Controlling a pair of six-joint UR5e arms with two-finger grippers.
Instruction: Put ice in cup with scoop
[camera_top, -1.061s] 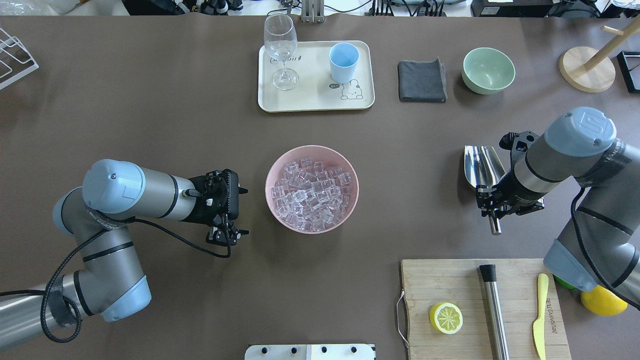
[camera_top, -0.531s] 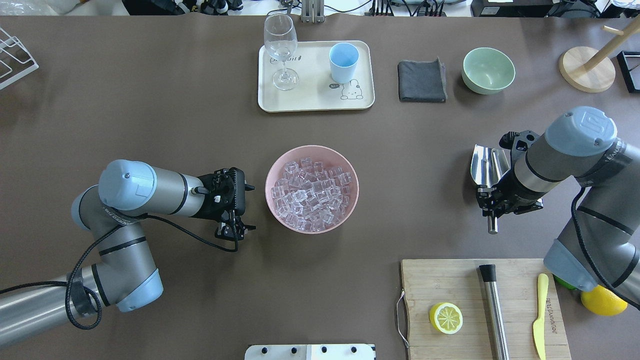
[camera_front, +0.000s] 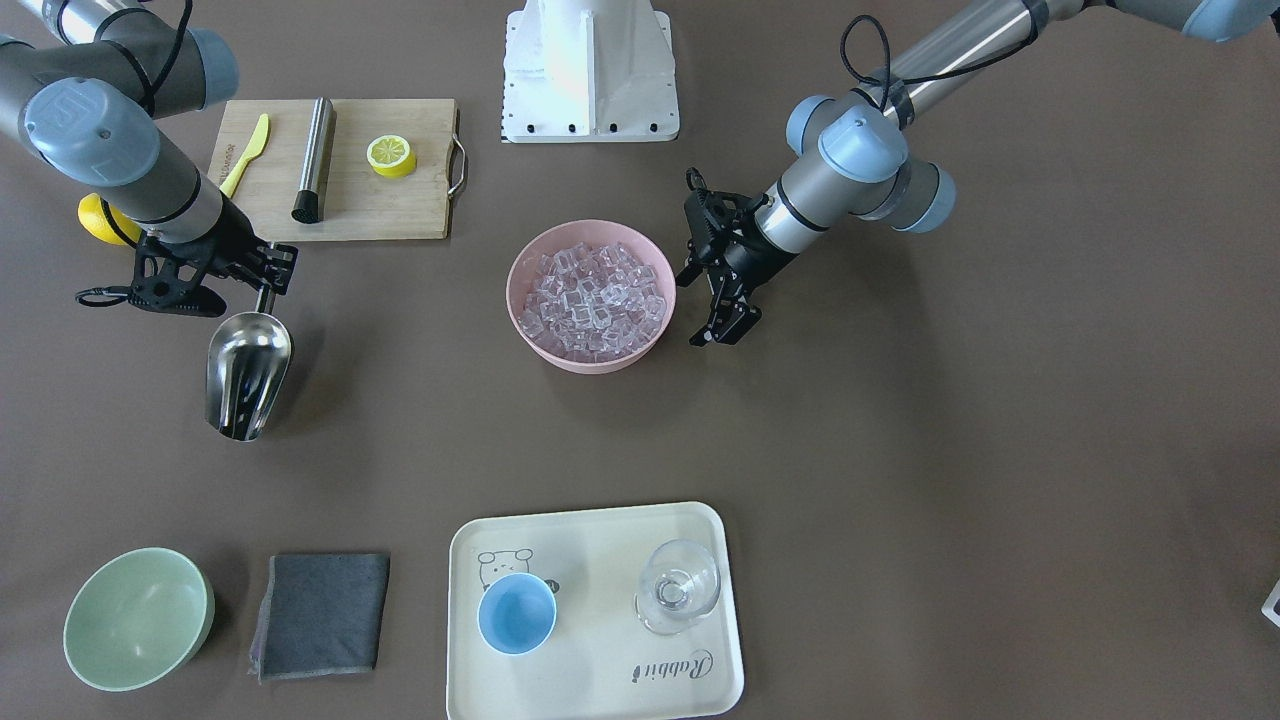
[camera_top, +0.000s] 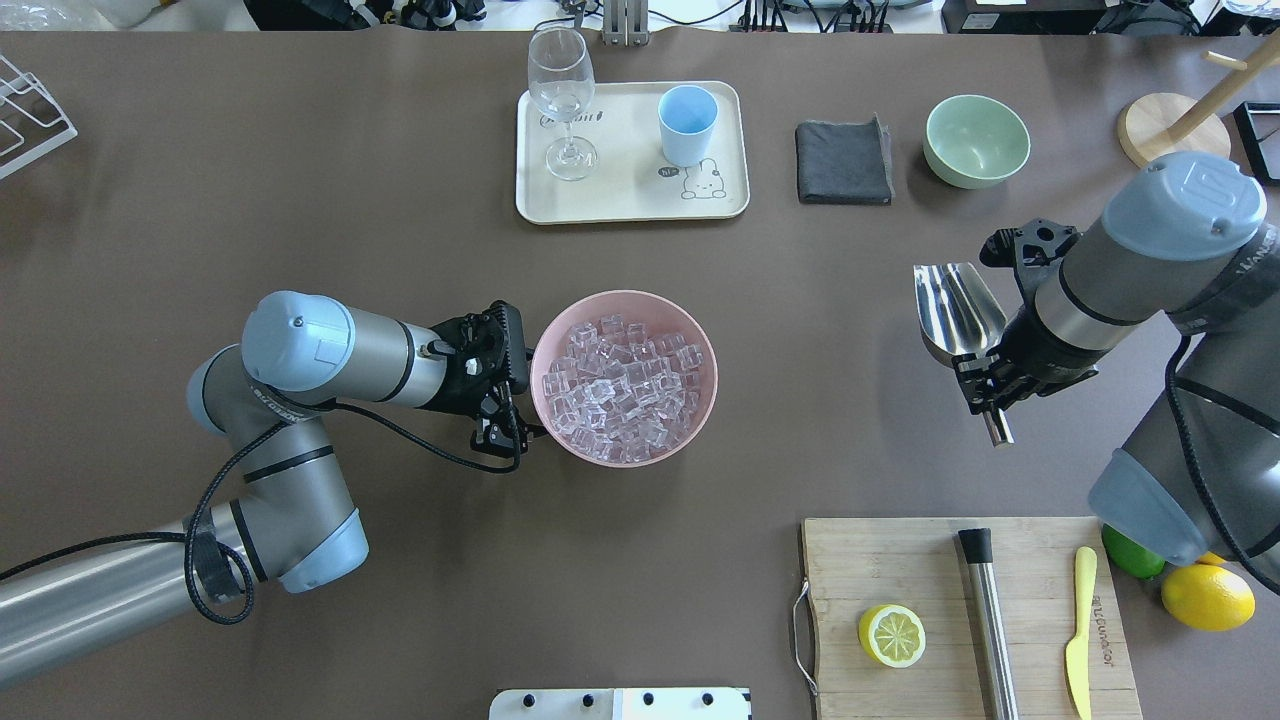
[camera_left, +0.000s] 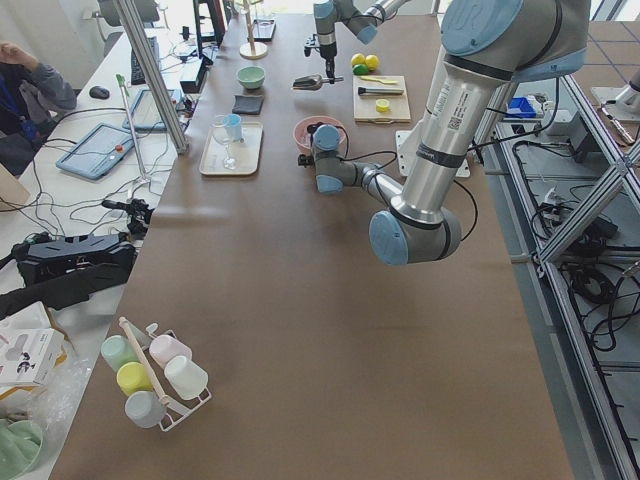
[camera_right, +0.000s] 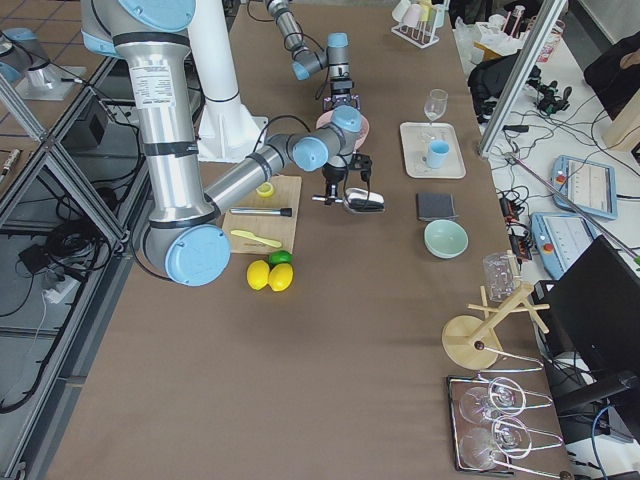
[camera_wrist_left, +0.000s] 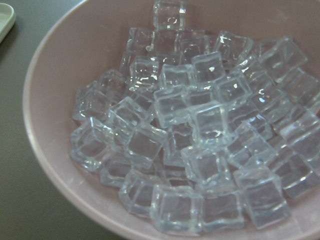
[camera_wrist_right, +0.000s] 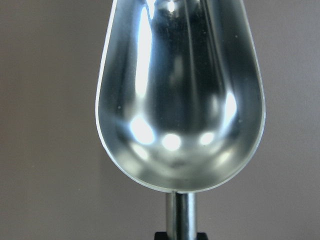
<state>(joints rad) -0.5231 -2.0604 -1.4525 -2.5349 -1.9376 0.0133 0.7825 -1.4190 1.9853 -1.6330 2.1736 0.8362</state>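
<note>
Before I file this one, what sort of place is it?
Most likely a robotics lab staged as a drinks counter: metal framing and loose cables beside the table, a tablet off to the side, and a bowl of ice and a scoop as props.

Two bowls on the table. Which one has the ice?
The pink bowl, mid-table, heaped with ice cubes. The pale green bowl beside the grey cloth is empty.
</note>
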